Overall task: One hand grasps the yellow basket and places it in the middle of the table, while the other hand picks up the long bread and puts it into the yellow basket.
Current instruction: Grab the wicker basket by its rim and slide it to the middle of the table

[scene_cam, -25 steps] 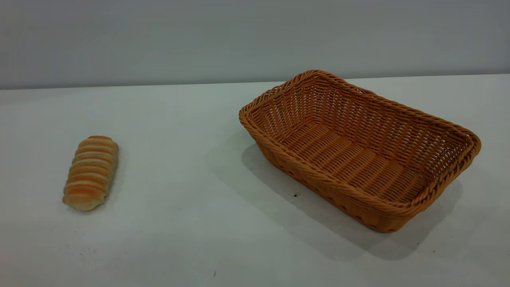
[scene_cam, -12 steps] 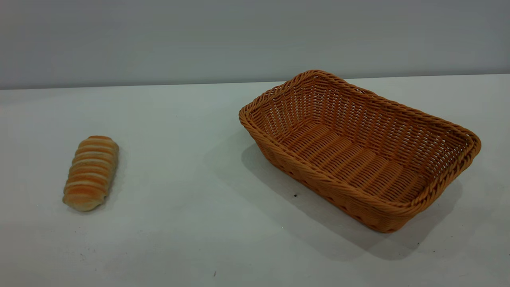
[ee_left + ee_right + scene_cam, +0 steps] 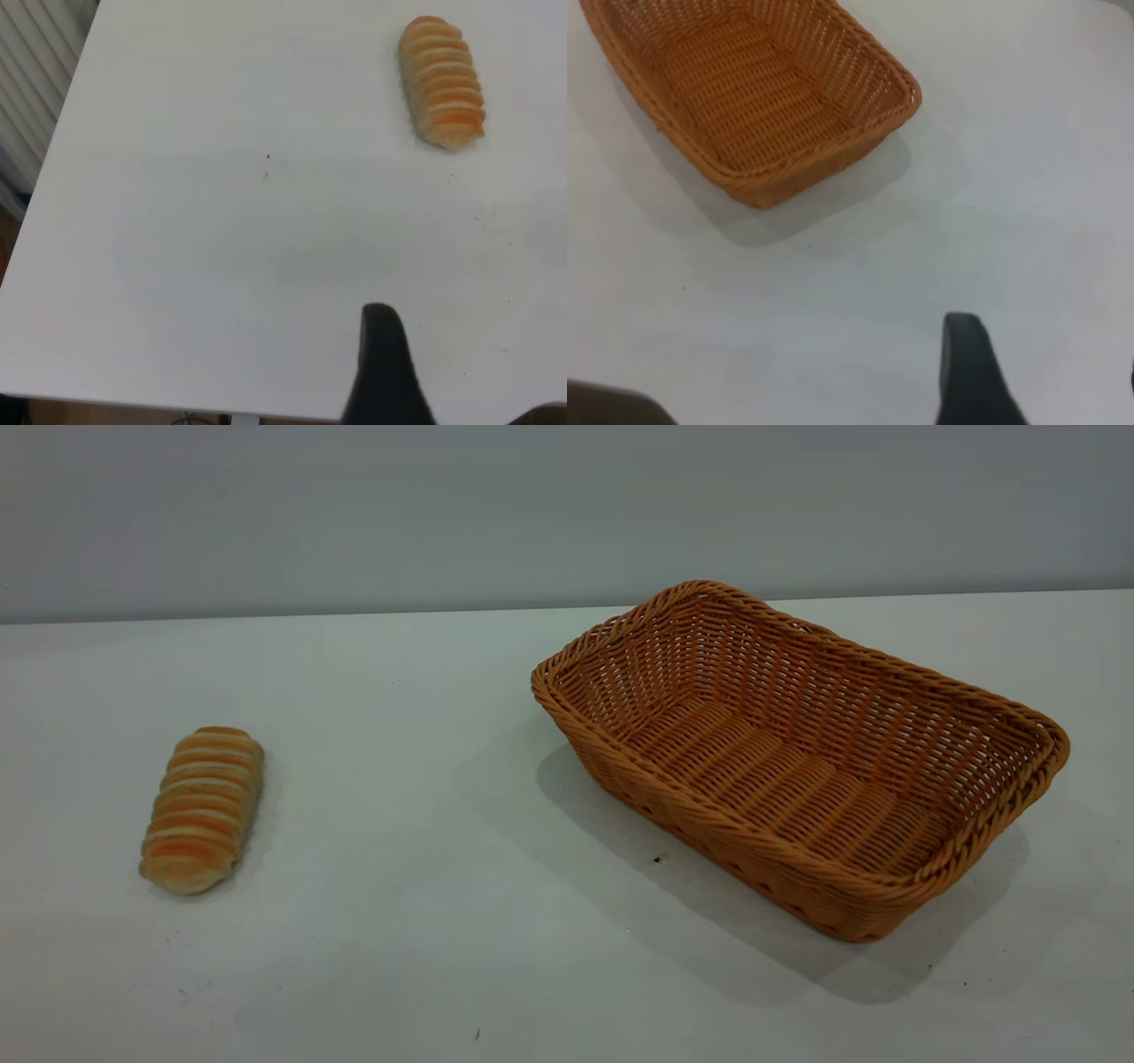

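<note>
Nothing has moved since the earlier frames: the long bread lies at nine o'clock, the yellow basket at three o'clock, untouched, and both grippers are empty, so the task is unbegun.

Bare lab-like test setup; plain white table, blank grey wall, nothing homely

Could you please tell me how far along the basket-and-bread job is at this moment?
Nothing looks done. The yellow basket sits empty, right of the table's middle; the long bread lies at the left. Neither gripper holds anything. Left: centring the basket, then loading the bread.
</note>
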Controlling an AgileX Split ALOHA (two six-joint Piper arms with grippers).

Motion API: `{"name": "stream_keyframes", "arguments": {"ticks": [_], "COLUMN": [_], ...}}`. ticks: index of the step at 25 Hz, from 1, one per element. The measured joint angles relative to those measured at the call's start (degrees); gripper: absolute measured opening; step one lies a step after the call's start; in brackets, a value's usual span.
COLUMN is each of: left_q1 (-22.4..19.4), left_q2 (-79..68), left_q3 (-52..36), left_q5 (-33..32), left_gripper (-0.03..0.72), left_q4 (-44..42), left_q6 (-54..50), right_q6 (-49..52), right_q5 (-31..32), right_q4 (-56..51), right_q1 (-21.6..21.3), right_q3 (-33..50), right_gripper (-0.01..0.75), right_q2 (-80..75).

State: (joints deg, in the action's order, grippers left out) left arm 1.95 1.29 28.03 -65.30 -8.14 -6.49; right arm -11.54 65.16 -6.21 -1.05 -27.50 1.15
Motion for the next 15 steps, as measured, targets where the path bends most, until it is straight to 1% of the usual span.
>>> {"name": "stream_keyframes", "arguments": {"ticks": [7,11,13,15], "left_q1": [0.00,0.00,0.00,0.00], "left_q2": [0.00,-0.20,-2.08,-6.00], "left_q3": [0.20,1.92,2.26,2.26], "left_q5": [0.64,7.37,8.81,10.06], "left_gripper": [0.573,0.573,0.573,0.573], "left_q4": [0.00,0.58,1.69,2.47], "left_q6": [0.41,0.78,0.78,0.83], "right_q6": [0.00,0.00,0.00,0.00], "right_q5": [0.00,-0.13,-1.04,-3.52], "right_q4": [0.00,-0.07,-1.07,-2.73], "right_q1": [0.00,0.00,0.00,0.00], "right_q3": [0.00,0.00,-0.29,-0.88], "right_gripper": [0.468,0.468,0.468,0.468], "right_q2": [0.00,0.00,0.00,-1.66]}}
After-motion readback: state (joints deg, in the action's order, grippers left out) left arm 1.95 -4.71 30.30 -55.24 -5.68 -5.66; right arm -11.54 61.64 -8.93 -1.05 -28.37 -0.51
